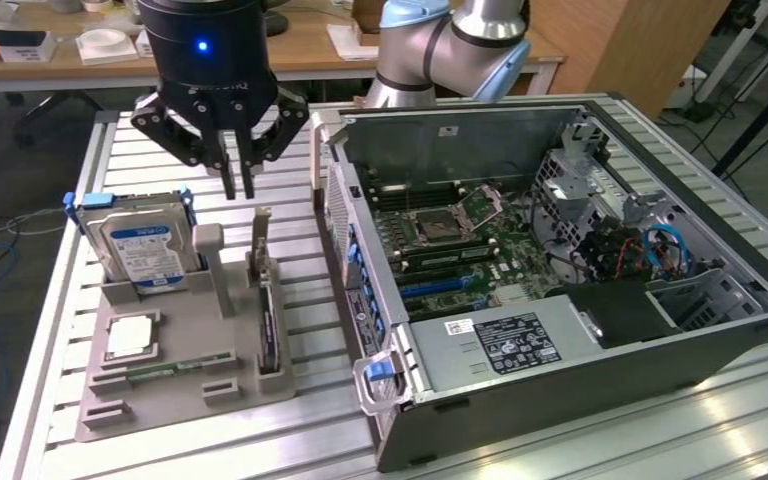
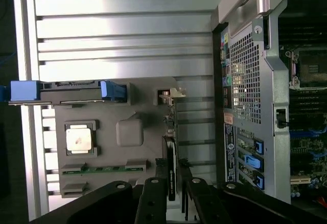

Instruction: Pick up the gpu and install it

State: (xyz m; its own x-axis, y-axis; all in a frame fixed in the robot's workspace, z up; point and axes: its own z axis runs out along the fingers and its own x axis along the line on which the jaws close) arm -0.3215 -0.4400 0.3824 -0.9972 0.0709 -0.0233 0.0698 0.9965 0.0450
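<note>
Parts sit in a grey holder tray (image 1: 204,325) at the exterior view's left: a hard drive (image 1: 144,245) upright, a CPU (image 1: 131,337), a memory stick (image 1: 164,370). Beside them the gpu (image 1: 267,315) stands on edge in its slot. Above it hangs the gripper (image 1: 240,188), fingers narrowly parted, empty. Rightward lies the open computer case (image 1: 598,400).
</note>
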